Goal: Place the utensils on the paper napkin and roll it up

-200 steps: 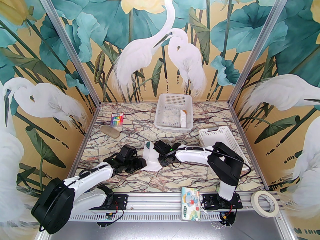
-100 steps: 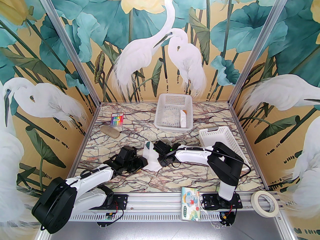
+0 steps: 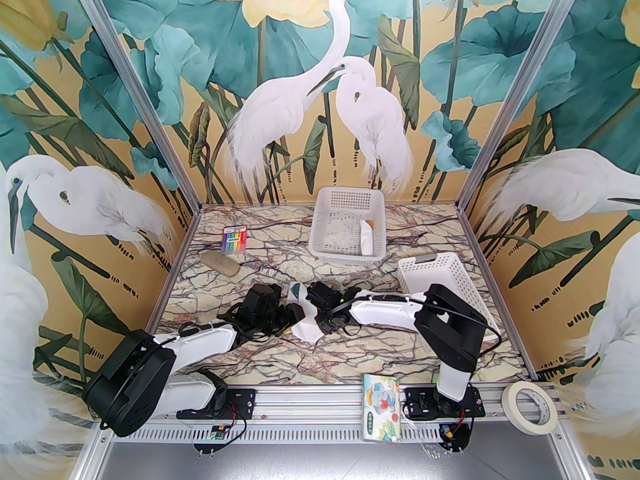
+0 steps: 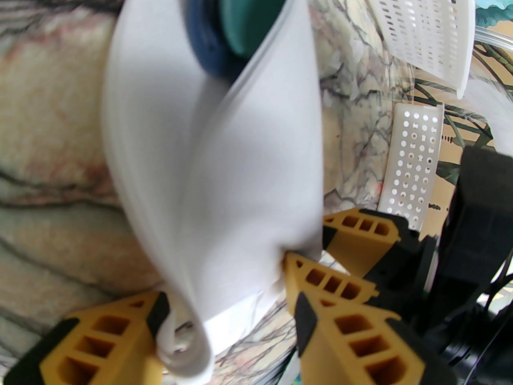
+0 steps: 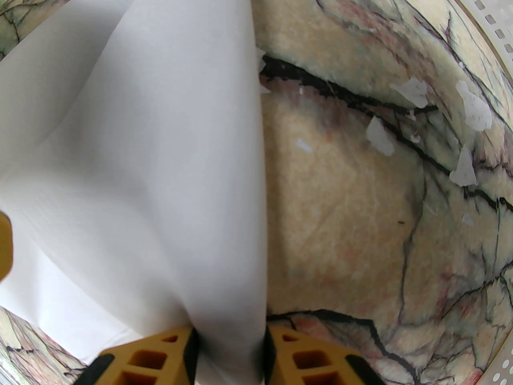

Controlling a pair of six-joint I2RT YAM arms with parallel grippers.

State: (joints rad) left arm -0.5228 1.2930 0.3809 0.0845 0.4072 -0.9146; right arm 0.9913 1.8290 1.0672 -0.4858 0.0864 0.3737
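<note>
Mid-table, the paper napkin (image 3: 307, 330) lies folded over the utensils (image 4: 250, 12), between the two grippers. The right gripper (image 5: 228, 335) pinches a fold of it at the bottom of its wrist frame. The left gripper (image 4: 232, 315) stands spread, the napkin's rolled near end touching its lower-left finger (image 4: 100, 343). The left wrist view shows teal plastic in the fold's open top. The right wrist view shows white paper scraps (image 5: 467, 171) on the marble table (image 5: 352, 215), upper right.
</note>
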